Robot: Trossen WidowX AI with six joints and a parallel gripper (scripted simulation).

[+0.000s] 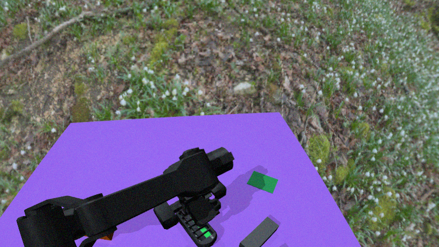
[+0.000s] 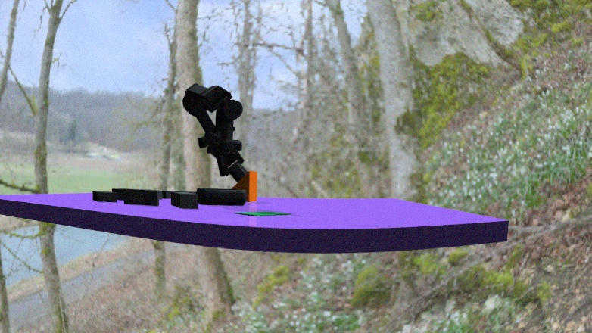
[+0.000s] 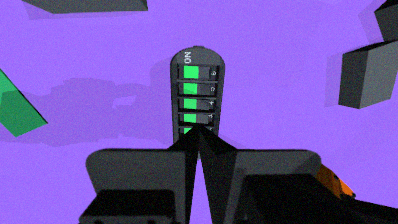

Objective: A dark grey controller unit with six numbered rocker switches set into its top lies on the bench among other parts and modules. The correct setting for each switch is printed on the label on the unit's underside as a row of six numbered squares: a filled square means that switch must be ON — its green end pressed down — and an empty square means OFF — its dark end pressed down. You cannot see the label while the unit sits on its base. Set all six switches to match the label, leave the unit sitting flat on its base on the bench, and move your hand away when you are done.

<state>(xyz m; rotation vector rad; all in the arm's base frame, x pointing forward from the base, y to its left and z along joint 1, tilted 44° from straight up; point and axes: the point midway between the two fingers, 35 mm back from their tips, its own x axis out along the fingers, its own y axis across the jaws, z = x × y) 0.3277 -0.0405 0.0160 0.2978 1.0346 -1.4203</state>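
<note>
Closed gripper (image 1: 201, 225) (image 2: 241, 181) (image 3: 198, 129), empty, above the switch-topped controller unit (image 1: 206, 238) (image 2: 221, 196) (image 3: 197, 56); the unit rests on the purple desk (image 1: 132, 144) (image 2: 351, 215) (image 3: 280, 45), switches upward.

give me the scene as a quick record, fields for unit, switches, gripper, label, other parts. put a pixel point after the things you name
unit: dark grey rounded controller unit (image 1: 212, 241) (image 2: 221, 196) (image 3: 198, 56), base down on the purple bench (image 1: 138, 138) (image 2: 372, 213) (image 3: 280, 60)
switches: green ends visible; far end marked ON; nearest ones hidden
gripper: black parallel-jaw gripper (image 3: 198, 129), shut, over the unit
label: underside, not visible
other parts: flat green rectangular plate (image 1: 263, 182) (image 2: 263, 213) (image 3: 20, 117); dark grey rectangular block (image 1: 259, 232)
</note>
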